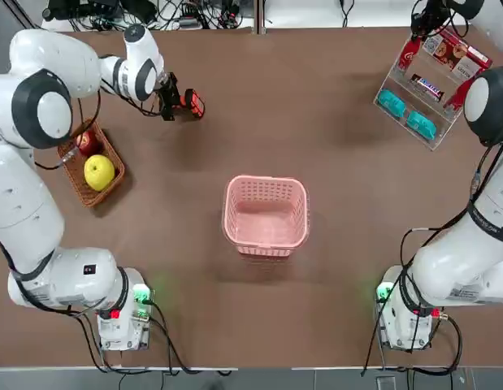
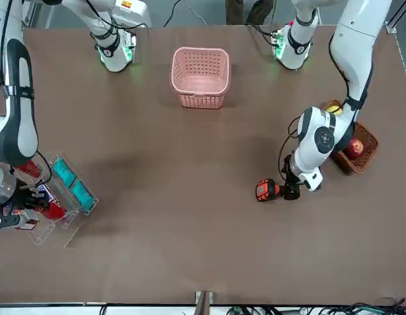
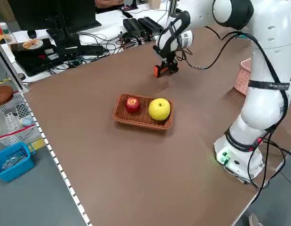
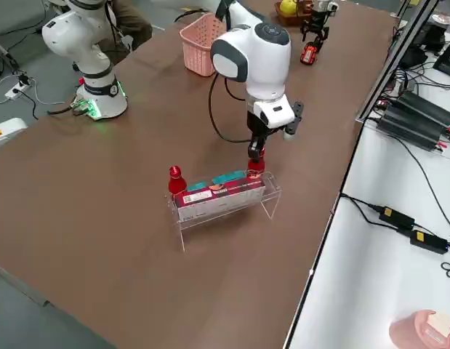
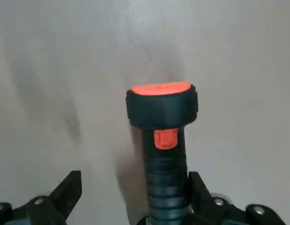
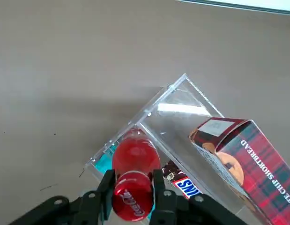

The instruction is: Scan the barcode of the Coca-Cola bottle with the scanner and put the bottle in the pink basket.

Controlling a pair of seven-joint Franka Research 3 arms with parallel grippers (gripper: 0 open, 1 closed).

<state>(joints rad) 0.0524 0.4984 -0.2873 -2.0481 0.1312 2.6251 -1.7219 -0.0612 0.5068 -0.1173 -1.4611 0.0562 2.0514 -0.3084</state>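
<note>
The right end effector [image 6: 133, 180] is at the clear rack [image 1: 426, 88] toward the far right of the table [image 1: 235, 325], its two fingers pinching the Coca-Cola bottle [image 6: 133, 180] around the red cap. That bottle is at the rack's far end, away from the robot; the second red bottle [image 4: 177, 180] is at the other end, with a tartan box [image 6: 250, 164], a Snickers bar [image 6: 184, 183] and two teal packs [image 1: 405, 114] also in the rack

The left end effector [image 5: 135, 183] is low over the far left of the table, fingers spread wide. The scanner [image 5: 161, 110] has its black handle between them, close by one finger and well apart from the other; I cannot tell if it touches

The pink basket [image 1: 266, 185] sits between the arms, and the wicker basket [image 1: 113, 191], holding a red apple [image 3: 132, 105] and a yellow apple [image 3: 159, 109], is on the left
</note>
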